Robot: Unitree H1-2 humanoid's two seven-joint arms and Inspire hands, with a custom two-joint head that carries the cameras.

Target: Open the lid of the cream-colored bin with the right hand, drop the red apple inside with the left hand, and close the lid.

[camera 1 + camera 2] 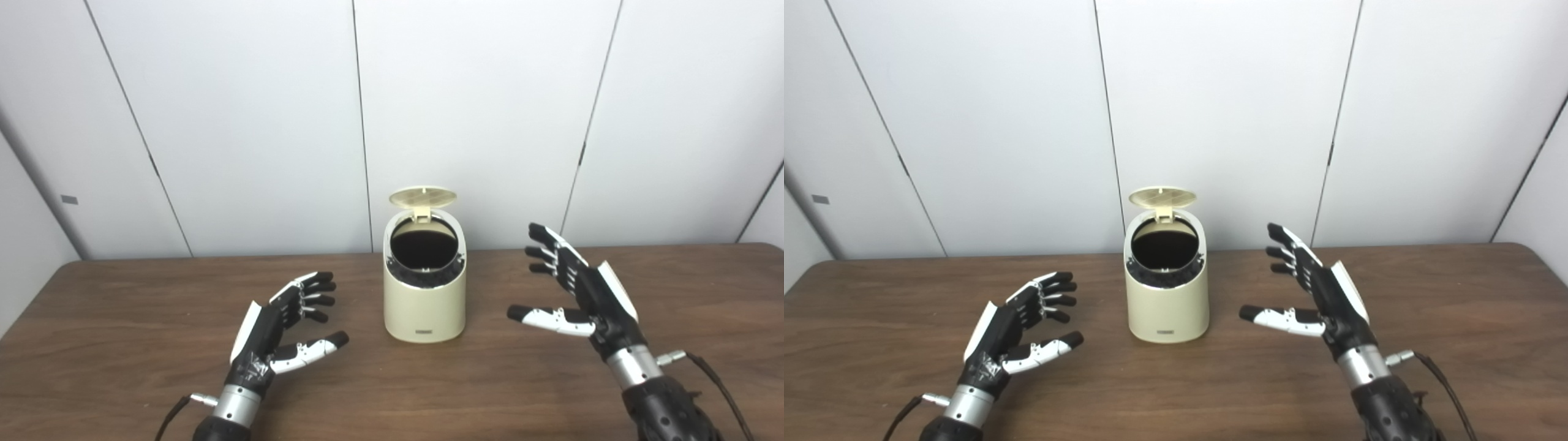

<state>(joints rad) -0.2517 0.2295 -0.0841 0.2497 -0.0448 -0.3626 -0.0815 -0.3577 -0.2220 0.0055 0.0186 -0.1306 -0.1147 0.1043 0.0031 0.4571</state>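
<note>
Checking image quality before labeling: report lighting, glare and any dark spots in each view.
Left eye view: even, soft light, faint sheen on the table, no harsh glare; the bin interior reads black, contents unseen. Right eye view: same lighting, both robot hands sharp, bin mouth equally dark.

The cream-colored bin [424, 306] stands upright just below the middle of the frame, on the brown table, with a rounded oval body and a small dark label low on its front. Its lid [422, 196], a round cream disc with a faint grid pattern on the underside, is tipped up and back on a hinge at the rear rim. The slanted round mouth [424, 248] is open and dark inside; its contents cannot be made out.
</note>
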